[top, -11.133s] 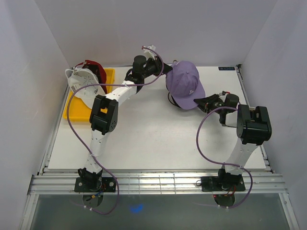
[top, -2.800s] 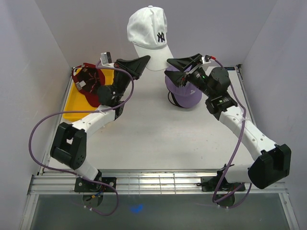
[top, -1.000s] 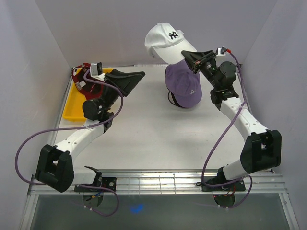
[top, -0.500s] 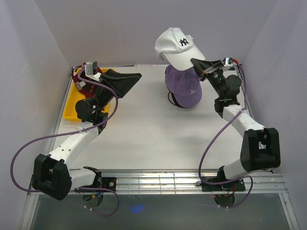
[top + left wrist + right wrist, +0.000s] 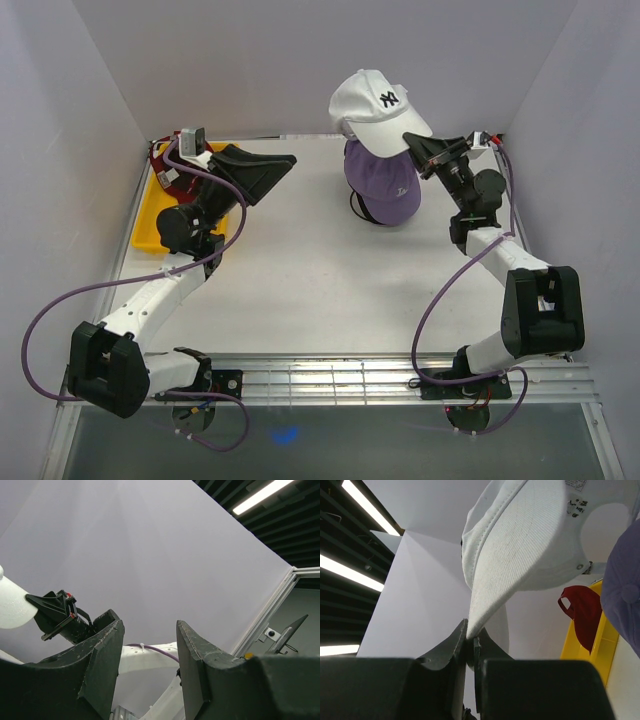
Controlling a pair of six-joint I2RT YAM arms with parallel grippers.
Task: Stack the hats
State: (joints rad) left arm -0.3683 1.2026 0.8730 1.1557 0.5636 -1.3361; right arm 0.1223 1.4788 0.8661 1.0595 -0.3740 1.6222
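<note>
The left arm point(image 5: 150, 298) and the right arm point(image 5: 495, 255) look the same: white tubes joined by bulky black housings. A thin purple cable point(image 5: 150, 646) runs along each one. The left gripper point(image 5: 150, 625) and the right gripper point(image 5: 471, 634) have matte black fingers in wedge shape.

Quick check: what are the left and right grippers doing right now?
Left gripper: open, holding nothing.
Right gripper: shut on the brim of the white hat.

Yellow tray point(image 5: 148, 228) at ten o'clock on white table point(image 5: 320, 290), hard against its left edge. Plain pale walls point(image 5: 250, 60) at nine, twelve and three. Ceiling light strip point(image 5: 262, 495) overhead.
</note>
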